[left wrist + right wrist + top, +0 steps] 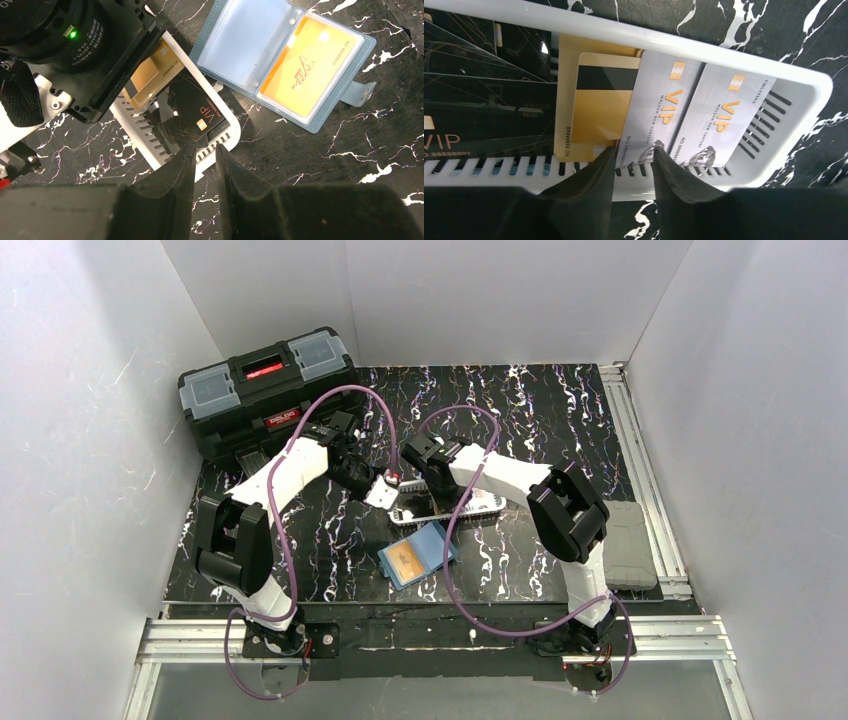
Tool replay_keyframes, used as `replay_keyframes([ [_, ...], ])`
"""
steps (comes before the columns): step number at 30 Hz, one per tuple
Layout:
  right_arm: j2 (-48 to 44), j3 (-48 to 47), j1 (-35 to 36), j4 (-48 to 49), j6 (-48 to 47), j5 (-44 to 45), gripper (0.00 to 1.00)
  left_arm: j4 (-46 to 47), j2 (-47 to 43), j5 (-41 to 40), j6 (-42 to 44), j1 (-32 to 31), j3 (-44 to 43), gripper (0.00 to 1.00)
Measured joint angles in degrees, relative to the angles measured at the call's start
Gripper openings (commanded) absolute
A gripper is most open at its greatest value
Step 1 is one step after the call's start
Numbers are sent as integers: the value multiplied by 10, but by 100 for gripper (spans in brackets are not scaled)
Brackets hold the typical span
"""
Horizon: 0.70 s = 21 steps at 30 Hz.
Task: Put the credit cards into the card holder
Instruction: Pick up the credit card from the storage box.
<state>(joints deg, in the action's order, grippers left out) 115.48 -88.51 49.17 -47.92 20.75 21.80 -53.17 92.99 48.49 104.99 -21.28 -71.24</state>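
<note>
Done: one orange plastic card point(310, 65) sits inside the open teal booklet card holder point(240, 45) on your bench.
Remaining: black card point(192, 112) and pale silver cards point(659, 115) lie in the white mesh basket point(724, 45).
Left tool point(205, 155): narrowly open, empty.
Right tool point(631, 165): narrowly open over a silver card, gripping nothing.

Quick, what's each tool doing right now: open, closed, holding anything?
Left tool: narrow gap at the white slotted plastic basket rim; grip cannot be told.
Right tool: narrow gap by a pale silver plastic card; grip cannot be told.

Parted jaws straddle a pale card point(659, 115) (in the white basket point(724, 54)); gold card point(599, 112) adjacent.
</note>
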Motion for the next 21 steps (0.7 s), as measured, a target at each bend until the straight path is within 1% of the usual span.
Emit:
replay_keyframes([
  [2,0,0,0,1,0,2,31,0,0,0,0,0,0,20],
  [6,0,0,2,0,1,13,28,0,0,0,0,0,0,20],
  [21,-38,3,-8,0,1,63,21,-9,0,0,0,0,0,21],
])
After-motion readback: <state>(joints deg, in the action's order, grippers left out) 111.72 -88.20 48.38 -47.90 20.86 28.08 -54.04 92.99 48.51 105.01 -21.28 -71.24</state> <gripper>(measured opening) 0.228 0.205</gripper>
